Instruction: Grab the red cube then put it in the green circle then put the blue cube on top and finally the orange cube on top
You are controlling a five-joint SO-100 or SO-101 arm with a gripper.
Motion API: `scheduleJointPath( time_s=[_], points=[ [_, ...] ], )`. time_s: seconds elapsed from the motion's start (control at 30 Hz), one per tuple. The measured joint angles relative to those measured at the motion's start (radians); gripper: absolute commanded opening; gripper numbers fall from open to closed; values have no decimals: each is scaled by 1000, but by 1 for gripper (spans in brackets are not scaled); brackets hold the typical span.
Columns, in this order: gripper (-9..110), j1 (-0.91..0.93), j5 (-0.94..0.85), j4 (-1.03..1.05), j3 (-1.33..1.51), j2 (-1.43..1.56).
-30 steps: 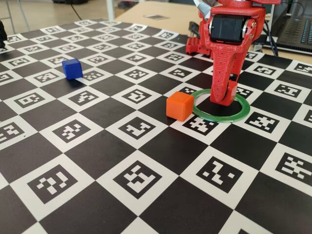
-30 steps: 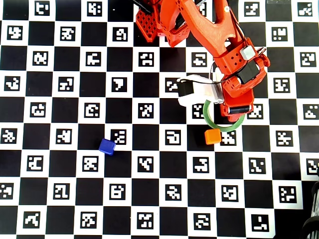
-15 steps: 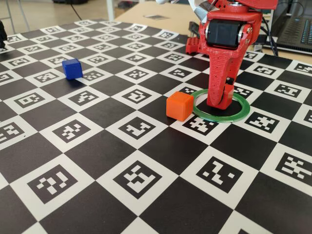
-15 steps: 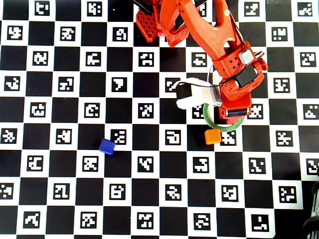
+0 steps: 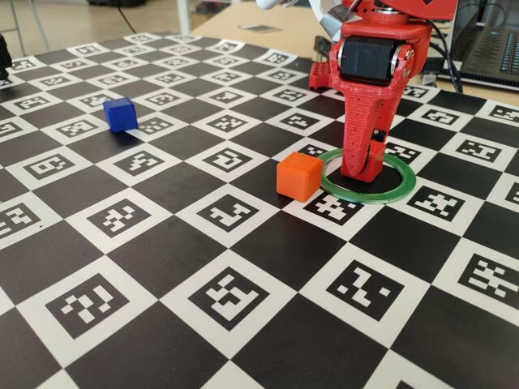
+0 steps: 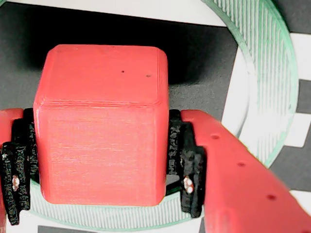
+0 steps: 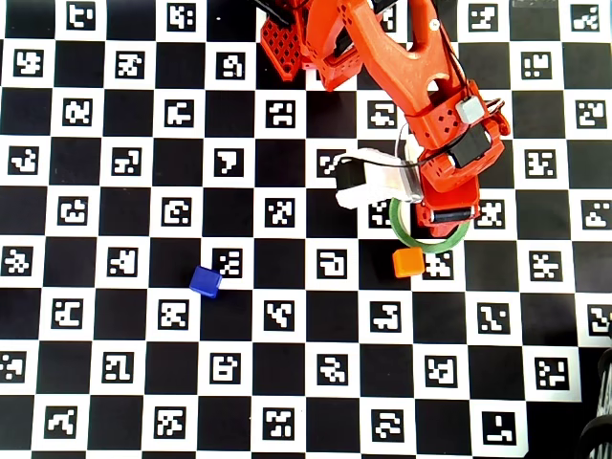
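Observation:
My red gripper [image 6: 100, 167] is shut on the red cube [image 6: 102, 126], with its black pads [image 6: 187, 160] pressed on both sides. The cube is held low inside the green circle [image 6: 262, 73], near its rim. In the fixed view the gripper [image 5: 362, 168] reaches down into the green circle [image 5: 381, 193] and hides part of the red cube. The orange cube [image 5: 298, 176] sits on the board just outside the ring's left edge. The blue cube [image 5: 120, 113] sits far to the left. In the overhead view the gripper [image 7: 437, 222] covers part of the ring [image 7: 405, 234]; the orange cube [image 7: 408, 262] and the blue cube [image 7: 205, 281] both show.
The board is a black-and-white checker of marker squares [image 5: 227, 296]. The arm's red base [image 7: 287, 43] stands at the board's far edge. A laptop [image 5: 491, 49] lies beyond the board at the back right in the fixed view.

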Motion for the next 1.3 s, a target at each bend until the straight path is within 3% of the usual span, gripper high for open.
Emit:
scheduleJointPath(
  time_s=[0.73, 1.3],
  points=[
    [32, 0, 0, -44, 43, -2],
    [33, -11, 0, 66, 23, 51]
  ],
)
